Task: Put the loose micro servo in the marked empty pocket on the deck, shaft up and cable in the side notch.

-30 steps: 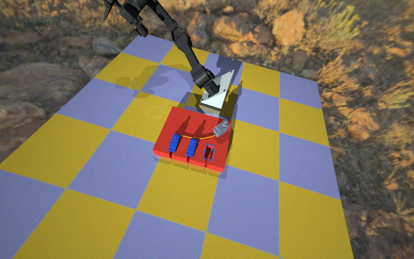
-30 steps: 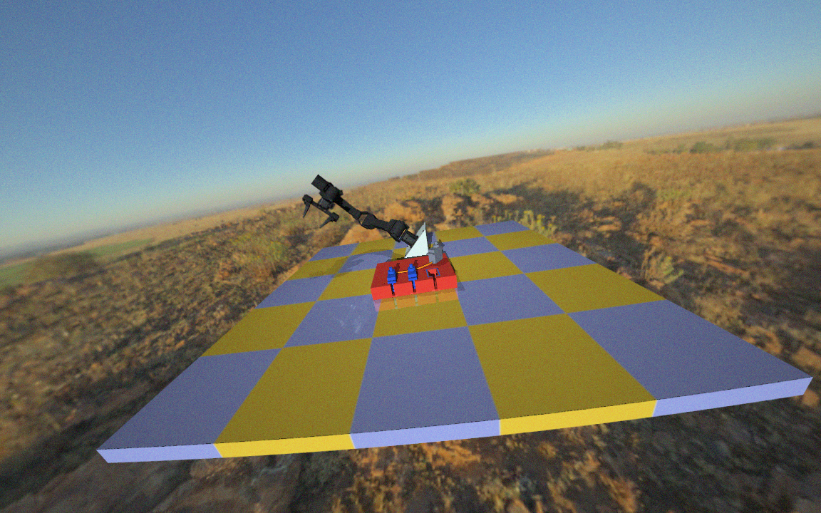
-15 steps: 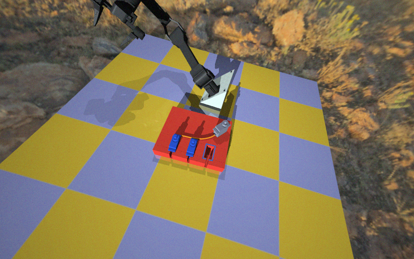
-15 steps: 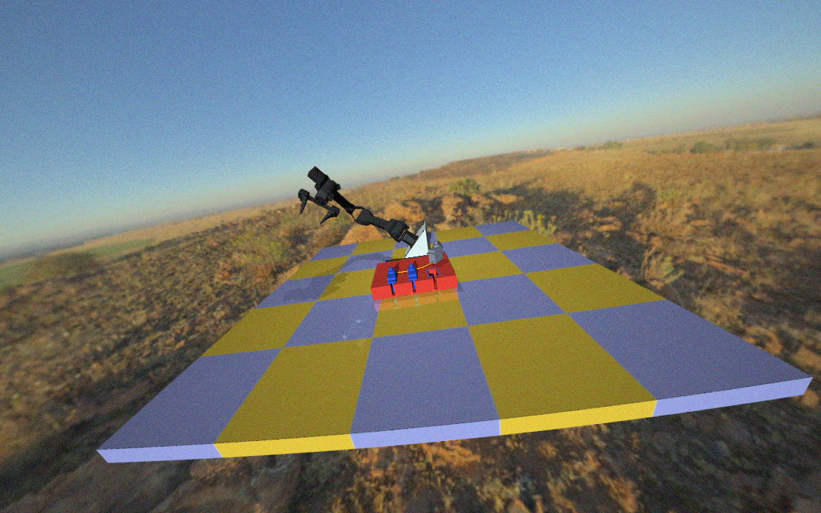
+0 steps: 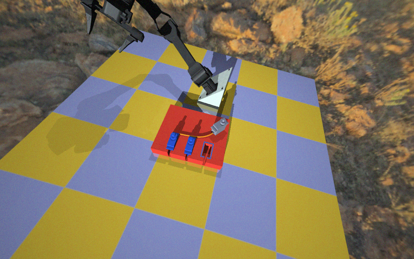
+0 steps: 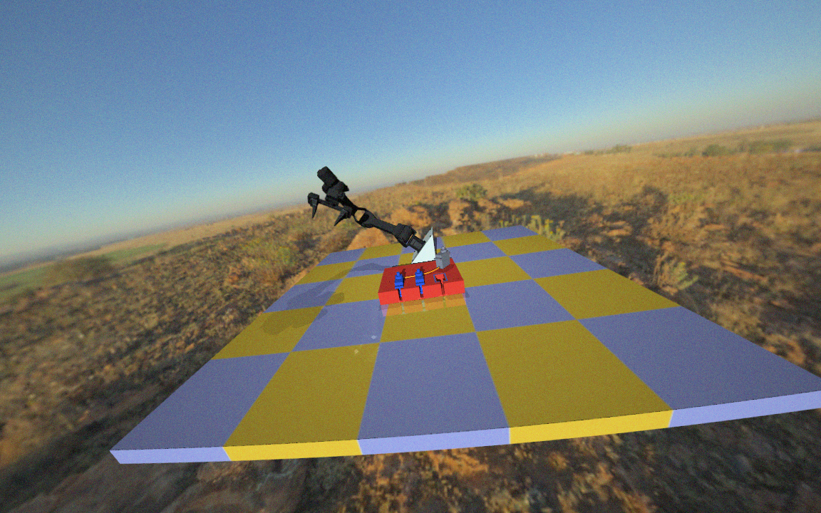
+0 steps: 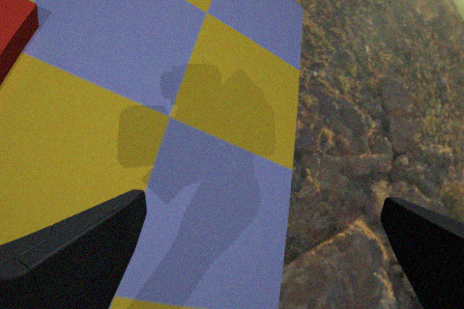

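The loose micro servo (image 5: pixel 219 126) was a small grey block with a round output shaft on top, and it stood on the red deck (image 5: pixel 170 123) near the deck's far right corner, tilted a little rather than square to the deck's edges. An orange cable (image 5: pixel 195 135) curved from its base leftward across the deck towards the two blue servos (image 5: pixel 172 141) already seated in their pockets. In the exterior view the grey servo (image 6: pixel 442 257) was too small to say whether its mounting ears touched the deck. The marked pocket (image 5: pixel 207 150), outlined in blue, lay open at the deck's near right, beside the second blue servo, with a notch running to the near edge.

The gripper (image 5: pixel 111 29) hung well apart from all of this, high over the far left corner of the chequered platform (image 5: pixel 73 199), its jaws spread nearly to their widest and holding nothing. In the wrist view its dark fingers framed only platform squares and rocky ground, with a corner of the deck (image 7: pixel 14 29) at the left edge.
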You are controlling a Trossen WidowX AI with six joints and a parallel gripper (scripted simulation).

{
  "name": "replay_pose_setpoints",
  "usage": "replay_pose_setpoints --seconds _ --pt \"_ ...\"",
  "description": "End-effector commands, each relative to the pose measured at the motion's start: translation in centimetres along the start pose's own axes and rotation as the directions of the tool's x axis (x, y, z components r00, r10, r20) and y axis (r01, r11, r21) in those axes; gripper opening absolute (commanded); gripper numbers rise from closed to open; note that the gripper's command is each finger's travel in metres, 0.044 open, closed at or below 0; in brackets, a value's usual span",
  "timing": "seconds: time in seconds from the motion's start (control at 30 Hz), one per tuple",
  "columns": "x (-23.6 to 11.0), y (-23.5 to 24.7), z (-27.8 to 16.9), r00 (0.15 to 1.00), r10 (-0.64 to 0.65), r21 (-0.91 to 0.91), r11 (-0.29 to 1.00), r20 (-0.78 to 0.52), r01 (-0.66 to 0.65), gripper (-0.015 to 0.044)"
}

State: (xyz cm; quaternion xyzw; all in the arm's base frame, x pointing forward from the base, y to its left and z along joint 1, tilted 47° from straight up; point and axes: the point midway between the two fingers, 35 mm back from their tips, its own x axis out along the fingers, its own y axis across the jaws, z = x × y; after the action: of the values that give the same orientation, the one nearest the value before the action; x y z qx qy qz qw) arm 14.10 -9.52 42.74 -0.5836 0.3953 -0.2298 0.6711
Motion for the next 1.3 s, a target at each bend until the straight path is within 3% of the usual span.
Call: replay_pose_setpoints --seconds 0.0,0.87,1.27 --pt "0.5 1.1 2.1 0.999 0.041 0.008 0.999 0.026 -0.042 0.0440" --pt "2.1 5.5 9.5 0.975 0.201 0.106 0.972 0.097 -0.211 0.0440" --pt "3.2 12.5 16.1 0.924 0.374 0.265 0.885 0.082 -0.382 0.0440"
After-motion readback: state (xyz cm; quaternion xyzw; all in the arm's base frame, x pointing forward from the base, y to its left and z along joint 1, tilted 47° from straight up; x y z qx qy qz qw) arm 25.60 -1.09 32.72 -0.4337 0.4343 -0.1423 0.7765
